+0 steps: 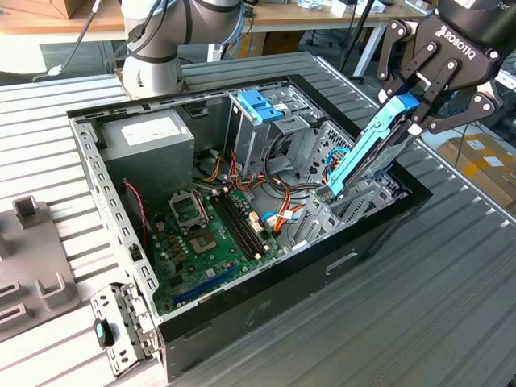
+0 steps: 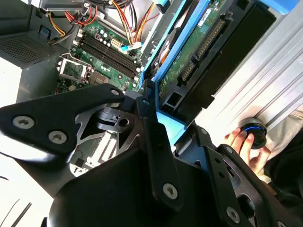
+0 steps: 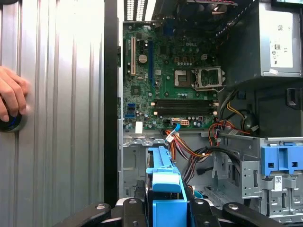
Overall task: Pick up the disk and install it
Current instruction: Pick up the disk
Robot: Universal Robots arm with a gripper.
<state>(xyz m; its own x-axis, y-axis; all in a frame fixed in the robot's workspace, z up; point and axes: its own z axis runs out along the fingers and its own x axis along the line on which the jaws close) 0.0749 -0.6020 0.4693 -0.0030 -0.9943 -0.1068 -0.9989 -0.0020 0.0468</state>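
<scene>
Blue-railed, the disk [image 1: 367,157] hangs tilted in the gripper [image 1: 413,109], whose fingers pinch its upper end. Its lower edge meets the metal brackets inside the open computer case [image 1: 266,302], close to the wall at the exterior view's right. The motherboard [image 1: 205,234] lies uncovered, well apart.

Black linkage jaws, silver screw heads, white lettering; arm [image 1: 153,68] silver, light blue joint caps.
</scene>
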